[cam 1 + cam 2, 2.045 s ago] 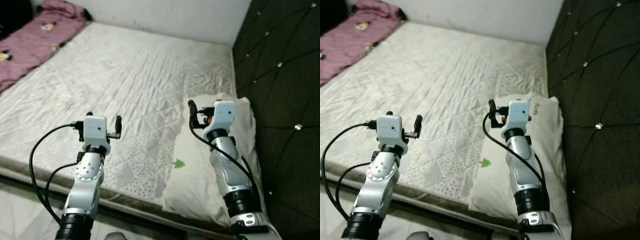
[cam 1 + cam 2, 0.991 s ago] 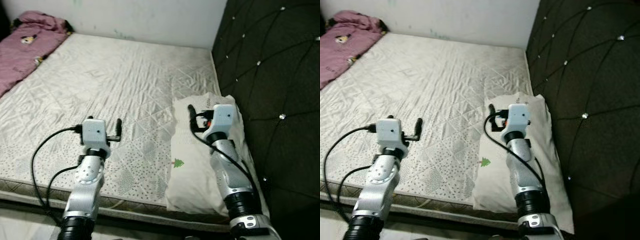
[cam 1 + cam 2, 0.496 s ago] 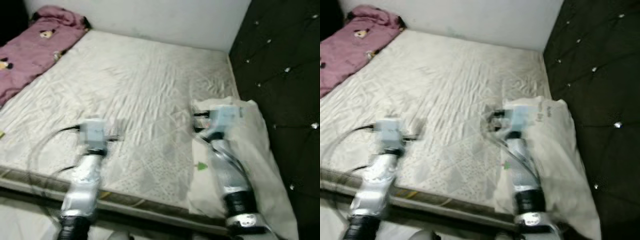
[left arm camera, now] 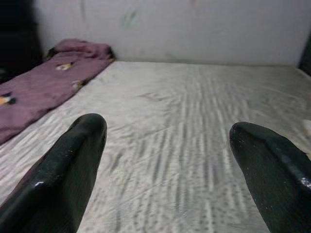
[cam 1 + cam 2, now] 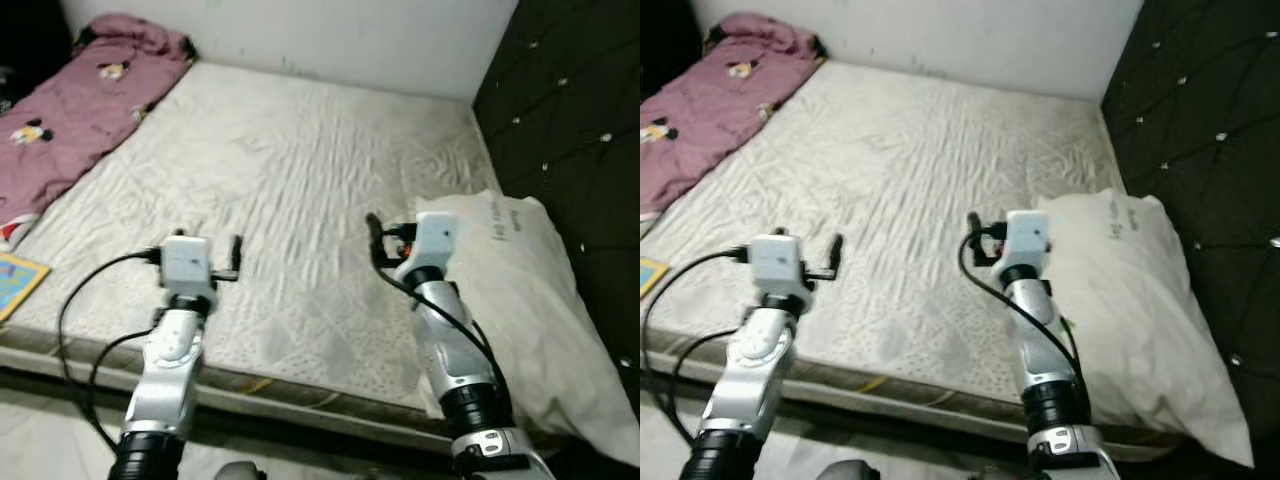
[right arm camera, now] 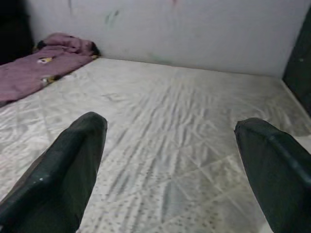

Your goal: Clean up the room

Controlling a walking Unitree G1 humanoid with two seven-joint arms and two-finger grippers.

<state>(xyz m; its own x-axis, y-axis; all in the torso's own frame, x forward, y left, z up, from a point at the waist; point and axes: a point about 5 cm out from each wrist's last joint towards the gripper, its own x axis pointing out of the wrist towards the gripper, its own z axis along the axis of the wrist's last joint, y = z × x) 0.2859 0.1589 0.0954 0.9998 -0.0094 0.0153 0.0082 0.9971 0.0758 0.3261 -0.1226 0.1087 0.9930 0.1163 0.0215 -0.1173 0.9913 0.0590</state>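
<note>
Along the far left edge of the mattress [image 5: 300,180] lies the pink blanket [image 5: 70,110], rumpled and bunched toward the wall [image 5: 330,35], printed with small cartoon figures. It looks like the clearest thing to tidy, though the task names nothing in particular. Over at the right end, against the dark tufted headboard [image 5: 570,120], a white pillow [image 5: 520,300] sits askew, one corner hanging past the near side of the bed. A bit of coloured paper or a book [image 5: 20,282] rests by the near left corner; I can't tell whether it lies on the bed or on the floor.

Both arms are raised in front of the robot, over the near edge of the mattress and well apart from the blanket. The left gripper [image 4: 167,145] has its fingers spread wide with nothing between them, and the right gripper [image 6: 170,145] is the same, wide and empty, just beside the pillow's inner edge. My guess is they are held up and ready while the robot is not yet within reach of anything, and that it is facing across the bed toward the far wall.
</note>
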